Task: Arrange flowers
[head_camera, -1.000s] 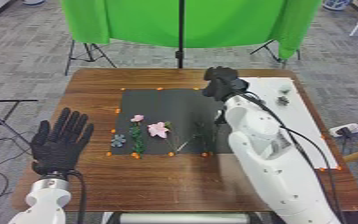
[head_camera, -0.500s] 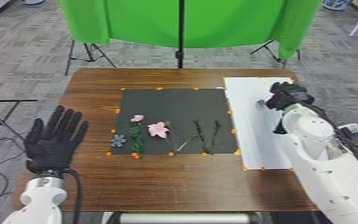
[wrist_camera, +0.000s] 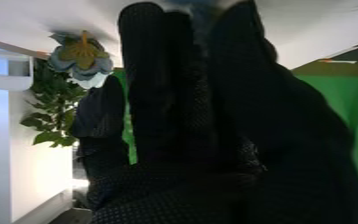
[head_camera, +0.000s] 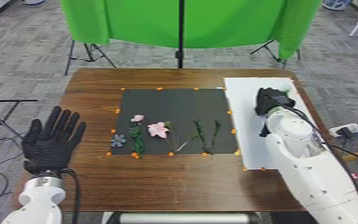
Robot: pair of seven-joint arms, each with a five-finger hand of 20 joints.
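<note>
And here on the brown counter, the right robot hand hangs over the white board, its arm coming in across the near side. Open or clamped on something? I can't tell from here. Just beyond it on that board, there's a pale green flower towards the far end.

Over to the left robot hand: fingers straight and apart, palm showing, out by the counter's left edge, well apart from the flowers and touching none of them.

Between the two lies the black mat, orange marks dotted round its edge, and what a line-up along its near side! Leftmost, a small blue-grey flower. Next to it, a pink flower tops a leafy green stem. Then comes a bigger pink flower, wide open, and to the right of that two slim dark green stems lie side by side, near the mat's right edge.

Now the right wrist view, up close: beside the black glove of the right robot hand sits a grey-blue bloom with a yellowish centre, green leaves near it. There's a bluish blur by the glove as well, perhaps part of a flower. Behind it all, green cloth.
</note>
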